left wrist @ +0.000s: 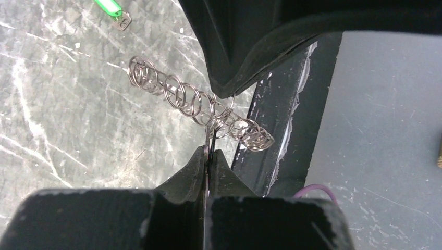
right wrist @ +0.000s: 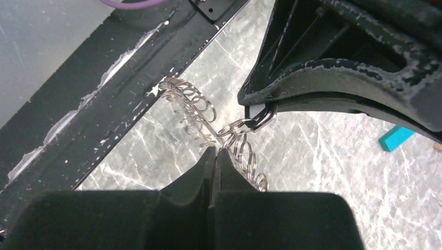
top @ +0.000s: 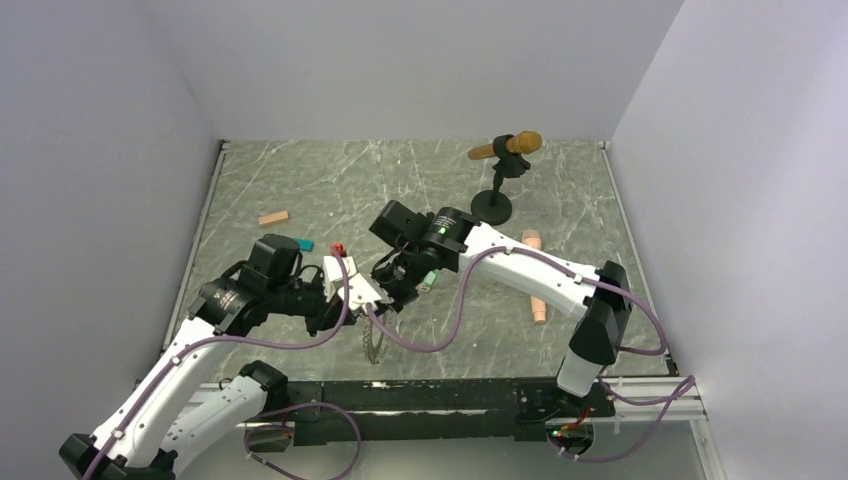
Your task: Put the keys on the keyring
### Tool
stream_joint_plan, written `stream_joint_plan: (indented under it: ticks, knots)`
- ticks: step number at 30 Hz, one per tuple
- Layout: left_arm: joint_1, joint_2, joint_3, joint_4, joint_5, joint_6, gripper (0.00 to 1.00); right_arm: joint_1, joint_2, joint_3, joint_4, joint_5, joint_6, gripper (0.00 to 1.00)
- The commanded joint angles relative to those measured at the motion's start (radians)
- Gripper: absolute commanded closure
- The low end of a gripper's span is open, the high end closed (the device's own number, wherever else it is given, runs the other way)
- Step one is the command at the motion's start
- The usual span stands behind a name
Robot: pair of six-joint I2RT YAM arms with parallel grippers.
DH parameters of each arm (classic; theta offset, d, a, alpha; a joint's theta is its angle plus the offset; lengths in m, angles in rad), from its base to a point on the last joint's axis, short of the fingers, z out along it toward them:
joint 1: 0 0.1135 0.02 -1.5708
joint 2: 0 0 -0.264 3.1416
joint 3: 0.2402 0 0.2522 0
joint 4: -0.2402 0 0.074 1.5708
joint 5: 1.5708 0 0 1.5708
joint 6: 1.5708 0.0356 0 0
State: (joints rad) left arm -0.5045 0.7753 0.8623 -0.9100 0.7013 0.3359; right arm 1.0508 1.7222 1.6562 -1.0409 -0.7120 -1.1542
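The keyring (top: 375, 340) hangs edge-on between the two arms, above the table's near edge. It is a metal ring strung with several small split rings (left wrist: 187, 99). My left gripper (left wrist: 208, 152) is shut on its rim from above. My right gripper (right wrist: 215, 151) is shut on the keyring (right wrist: 198, 112) too, close beside the left one. In the top view the left gripper (top: 352, 320) and the right gripper (top: 390, 297) meet tip to tip. A green-tagged key (left wrist: 110, 9) lies on the table beyond. It shows beside the right wrist (top: 428, 281). A red-tagged key (top: 338, 248) lies behind the left gripper.
A teal block (top: 303, 243) and a tan wooden block (top: 273, 217) lie at the left. A microphone (top: 508, 148) stands on a round black base (top: 492, 208) at the back. Another microphone (top: 536, 280) lies at the right. The black frame rail (left wrist: 276, 125) runs just under the keyring.
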Motion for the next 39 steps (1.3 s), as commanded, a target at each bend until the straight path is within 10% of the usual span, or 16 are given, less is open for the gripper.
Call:
stream_joint_plan:
  ticks: [1, 16, 39]
  knots:
    - [-0.047, -0.022, 0.013, 0.097, -0.051, 0.117, 1.00, 0.036, 0.035, 0.003, -0.013, 0.197, 0.164, 1.00]
    - [-0.071, -0.016, 0.016, 0.091, -0.112, 0.123, 1.00, 0.132, 0.030, -0.062, 0.063, 0.414, 0.203, 1.00]
    - [-0.081, -0.094, -0.060, 0.152, -0.095, 0.149, 1.00, 0.006, 0.028, -0.016, 0.037, 0.036, 0.243, 1.00]
